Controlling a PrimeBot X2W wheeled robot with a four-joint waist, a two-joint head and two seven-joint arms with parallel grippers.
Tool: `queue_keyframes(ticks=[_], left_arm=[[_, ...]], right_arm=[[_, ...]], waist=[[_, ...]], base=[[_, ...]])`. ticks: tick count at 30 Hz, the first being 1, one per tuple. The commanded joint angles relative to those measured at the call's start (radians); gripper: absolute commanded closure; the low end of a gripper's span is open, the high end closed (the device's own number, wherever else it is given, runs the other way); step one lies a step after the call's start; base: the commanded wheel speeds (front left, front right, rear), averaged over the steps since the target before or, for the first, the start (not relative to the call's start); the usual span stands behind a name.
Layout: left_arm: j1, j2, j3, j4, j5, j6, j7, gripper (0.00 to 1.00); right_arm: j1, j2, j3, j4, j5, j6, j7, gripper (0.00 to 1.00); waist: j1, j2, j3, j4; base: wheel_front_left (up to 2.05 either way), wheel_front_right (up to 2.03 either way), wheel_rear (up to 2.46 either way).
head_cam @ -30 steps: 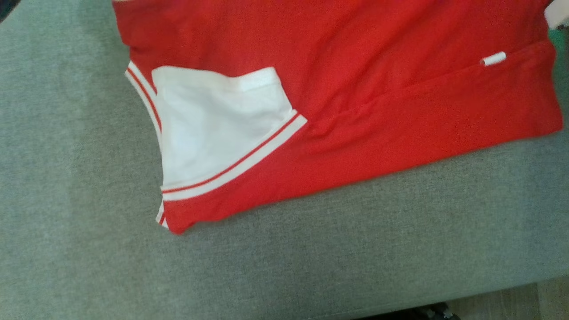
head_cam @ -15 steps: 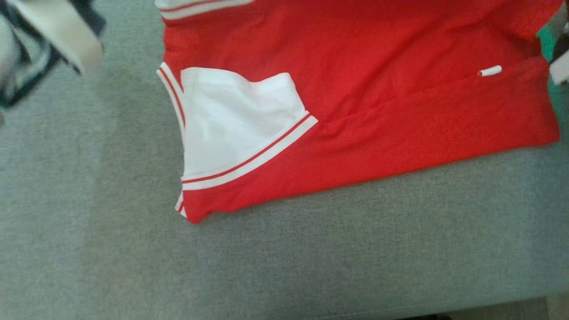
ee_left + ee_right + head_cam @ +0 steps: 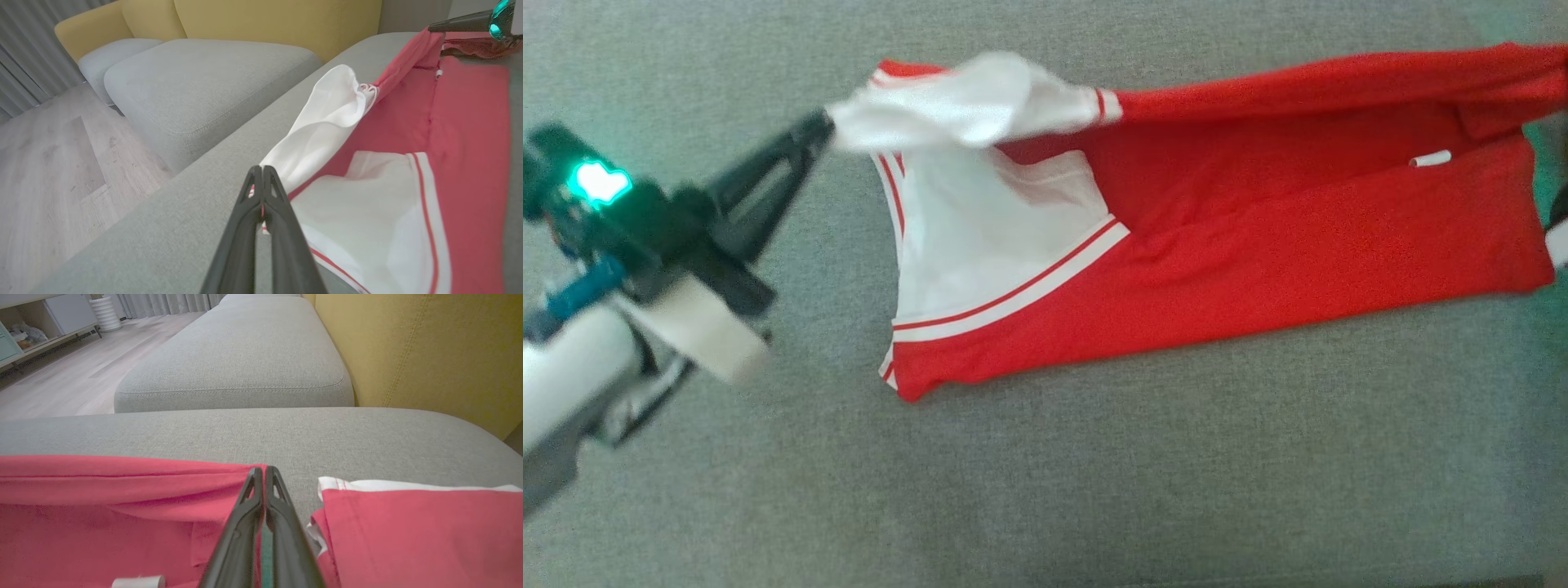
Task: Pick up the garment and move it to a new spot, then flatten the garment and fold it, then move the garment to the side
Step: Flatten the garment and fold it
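The red garment (image 3: 1258, 237), with white sleeves and red-and-white striped trim, lies on a grey sofa cushion (image 3: 1094, 490). My left gripper (image 3: 821, 131) is shut on the far white sleeve (image 3: 964, 106), which it holds raised above the near sleeve (image 3: 980, 237). The left wrist view has the same shut fingers (image 3: 261, 169) pinching that sleeve (image 3: 322, 130). My right gripper (image 3: 263, 470) is shut on the garment's far red edge (image 3: 122, 473). That edge runs taut between both grippers. In the left wrist view the right gripper (image 3: 433, 27) shows at the top right.
A small white tube (image 3: 1429, 158) lies on the red cloth. A yellow backrest (image 3: 429, 347) rises behind the cushion. Another grey cushion (image 3: 196, 81) sits beyond, with wooden floor (image 3: 41, 163) beside it and a low cabinet (image 3: 24, 330) further off.
The head camera has shifted. My left arm has come into view at the left, and the garment's far edge with its white sleeve is now lifted and stretched over the rest.
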State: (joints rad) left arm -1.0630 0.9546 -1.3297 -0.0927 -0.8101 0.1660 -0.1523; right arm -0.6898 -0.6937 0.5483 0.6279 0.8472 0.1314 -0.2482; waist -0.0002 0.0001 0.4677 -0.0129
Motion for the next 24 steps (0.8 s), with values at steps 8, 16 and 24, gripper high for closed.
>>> queue_keyframes(ticks=[8, 16, 24], left_arm=[[0.159, 0.038, 0.049, -0.098, 0.022, 0.072, -0.015, 1.0], [0.261, -0.01, 0.05, -0.096, 0.002, 0.109, -0.048, 1.0], [0.351, -0.156, 0.109, -0.03, -0.015, 0.234, -0.102, 0.0]], right_arm=[[0.188, -0.022, -0.108, -0.077, -0.063, -0.001, -0.013, 1.0], [0.299, 0.004, -0.189, -0.117, -0.106, -0.001, -0.005, 0.03], [0.376, 0.081, -0.303, -0.142, -0.137, -0.001, -0.005, 0.0]], waist=[[0.0002, -0.0001, -0.021, 0.012], [0.0002, -0.0001, -0.031, 0.017], [0.0002, -0.0001, -0.048, 0.026]], base=[[0.0, 0.0, 0.0], [0.0, 0.0, 0.0], [0.0, 0.0, 0.0]])
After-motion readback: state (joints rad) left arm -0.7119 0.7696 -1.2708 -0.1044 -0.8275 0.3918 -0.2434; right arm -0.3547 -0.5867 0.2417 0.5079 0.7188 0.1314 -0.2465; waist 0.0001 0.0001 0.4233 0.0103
